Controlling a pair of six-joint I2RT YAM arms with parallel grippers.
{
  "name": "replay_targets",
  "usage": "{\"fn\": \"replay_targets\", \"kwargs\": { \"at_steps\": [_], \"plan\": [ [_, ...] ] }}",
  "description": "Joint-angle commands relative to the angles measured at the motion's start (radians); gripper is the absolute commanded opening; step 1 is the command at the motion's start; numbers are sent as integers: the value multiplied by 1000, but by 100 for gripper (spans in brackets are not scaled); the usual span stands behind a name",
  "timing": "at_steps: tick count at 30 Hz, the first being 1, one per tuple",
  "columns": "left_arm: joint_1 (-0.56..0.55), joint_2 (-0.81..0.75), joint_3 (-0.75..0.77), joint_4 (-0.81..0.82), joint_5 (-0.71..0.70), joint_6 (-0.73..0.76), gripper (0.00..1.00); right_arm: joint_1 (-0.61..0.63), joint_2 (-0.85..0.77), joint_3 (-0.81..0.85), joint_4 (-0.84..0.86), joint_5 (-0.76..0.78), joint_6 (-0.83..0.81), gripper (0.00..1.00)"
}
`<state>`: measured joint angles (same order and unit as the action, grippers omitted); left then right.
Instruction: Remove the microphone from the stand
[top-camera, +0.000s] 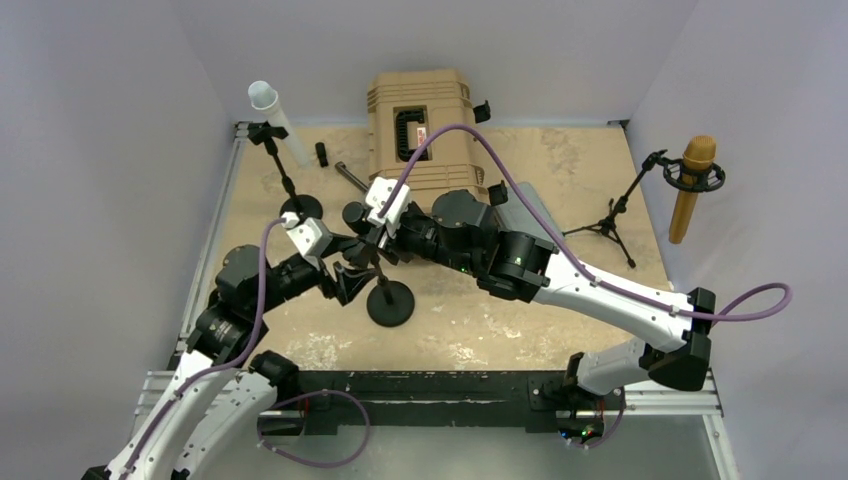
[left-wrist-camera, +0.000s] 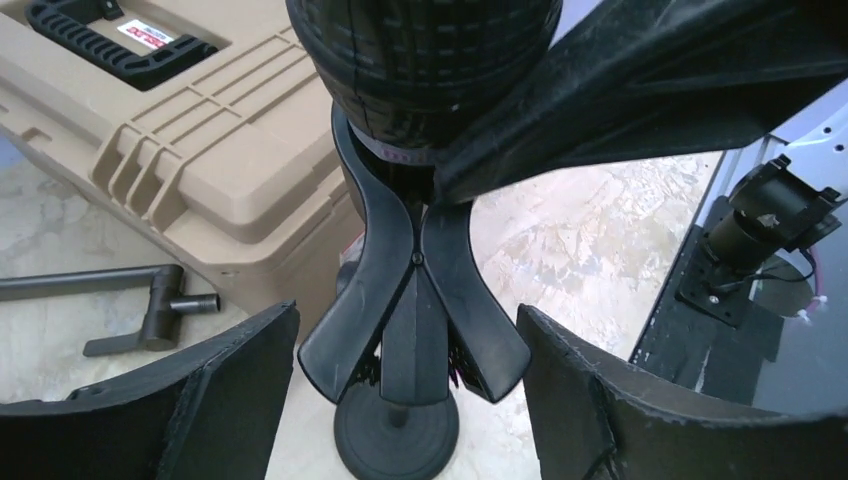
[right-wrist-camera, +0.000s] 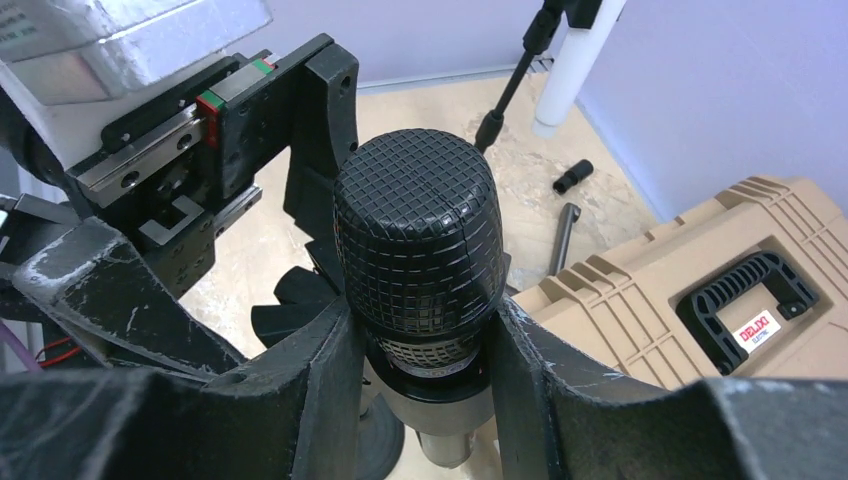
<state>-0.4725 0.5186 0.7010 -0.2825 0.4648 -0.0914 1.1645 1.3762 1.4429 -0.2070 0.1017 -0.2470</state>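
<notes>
Right wrist view gives you the clearest read. The right gripper (right-wrist-camera: 420, 345) is clamped on the black microphone (right-wrist-camera: 415, 240), one finger on each side of the body just below the mesh head. The microphone is not out yet. It sits upright in the clip (left-wrist-camera: 375, 240) of the small stand (top-camera: 390, 303), around the middle of the table, on the near side of the tan case (top-camera: 420, 120).

From the left wrist you see the left gripper (left-wrist-camera: 410, 330) open and holding nothing. Its fingers (left-wrist-camera: 200, 400) flank the clip's two splayed levers, with a gap on each side.

So the hold on the microphone is made, but the clip is not released. What's left, as I judge it, is to squeeze those levers and lift the microphone up and out of the stand.
</notes>
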Motion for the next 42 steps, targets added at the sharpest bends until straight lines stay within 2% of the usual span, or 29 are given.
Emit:
{"fn": "replay_targets", "kwargs": {
  "at_steps": [1, 3, 5, 12, 17, 20, 23, 24, 25, 27, 28, 29, 35, 42],
  "plan": [
    [-2, -12, 2, 129, -9, 67, 74, -4, -16, 20, 152, -20, 9, 0],
    [-2, -17, -9, 145, -11, 67, 65, -4, -16, 21, 149, -15, 11, 0],
    [-1, -25, -25, 169, -16, 63, 62, -5, -16, 20, 149, -14, 12, 0],
    [-2, -13, -35, 174, 10, 58, 63, -5, -16, 26, 147, -12, 14, 0],
    [-1, 1, -28, 160, 23, 62, 69, -5, -19, 28, 142, -13, 15, 0],
    [-1, 13, -20, 158, 33, 66, 68, -4, -20, 30, 140, -14, 15, 0],
    [-2, 34, -3, 139, 51, 77, 62, -4, -21, 34, 136, -14, 14, 0],
    [-2, 42, 2, 133, 63, 81, 56, -5, -21, 33, 136, -16, 15, 0],
    [-2, 49, 10, 124, 76, 86, 46, -6, -20, 35, 136, -17, 16, 0],
    [-2, 73, 36, 81, 105, 120, 13, -5, -20, 35, 140, -17, 15, 0],
    [-1, 85, 56, 38, 112, 136, 3, -5, -21, 35, 142, -16, 14, 0],
    [-1, 92, 61, 16, 119, 146, 0, -5, -22, 35, 145, -15, 14, 0],
    [-2, 30, 21, -8, 71, 150, 0, -4, -19, 40, 159, -3, 21, 0],
    [-2, 45, 37, -49, 34, 166, 0, -4, -60, 90, 198, 73, 99, 0]
  ]
}}
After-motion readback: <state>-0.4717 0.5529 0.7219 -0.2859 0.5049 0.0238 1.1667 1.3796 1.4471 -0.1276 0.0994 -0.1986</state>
